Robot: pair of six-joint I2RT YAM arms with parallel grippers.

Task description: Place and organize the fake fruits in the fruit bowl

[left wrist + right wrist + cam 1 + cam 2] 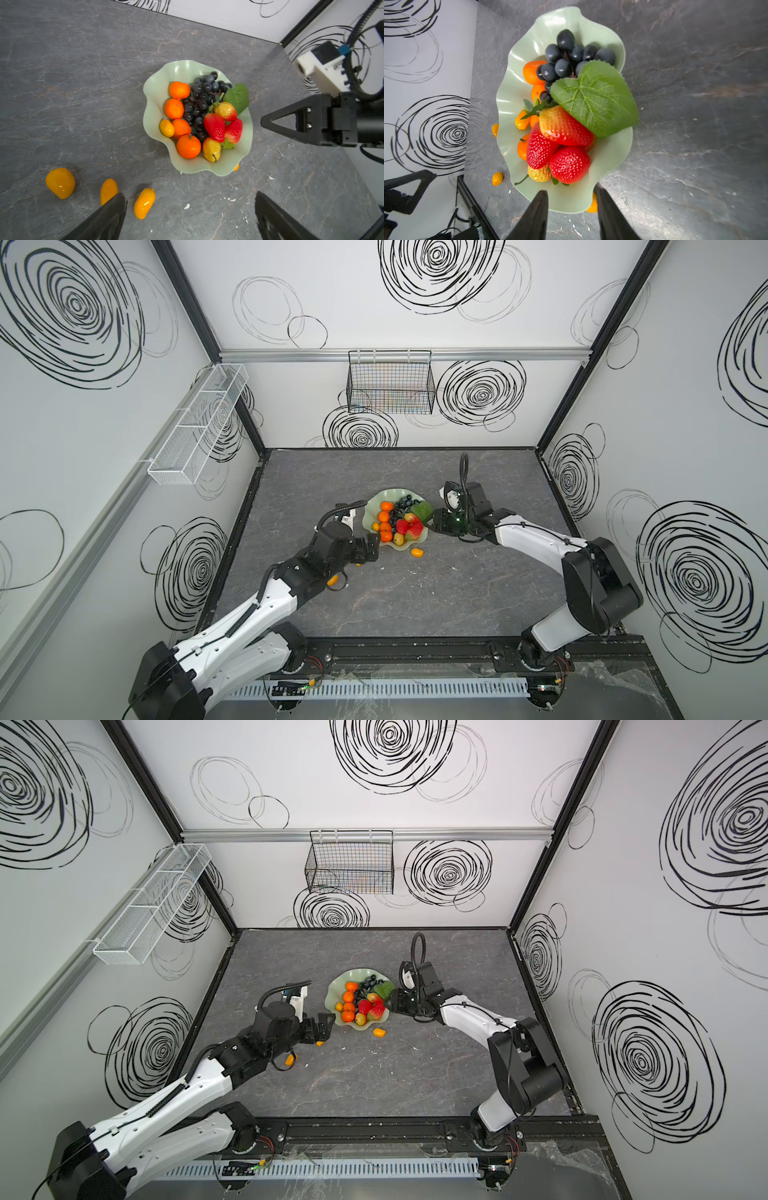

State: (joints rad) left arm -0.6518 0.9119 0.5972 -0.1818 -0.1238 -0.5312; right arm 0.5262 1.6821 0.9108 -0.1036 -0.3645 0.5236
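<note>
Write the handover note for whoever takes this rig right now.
Grips: left pincer open, empty, beside the fruit bowl; right pincer open, empty, on the bowl's opposite side.
Done: four tangerines, the grape bunch, four strawberries and one kumquat sit in the bowl.
Left: four loose kumquats on the table, three near the left pincer, one by the bowl's front rim. Put them in, then tidy.
</note>
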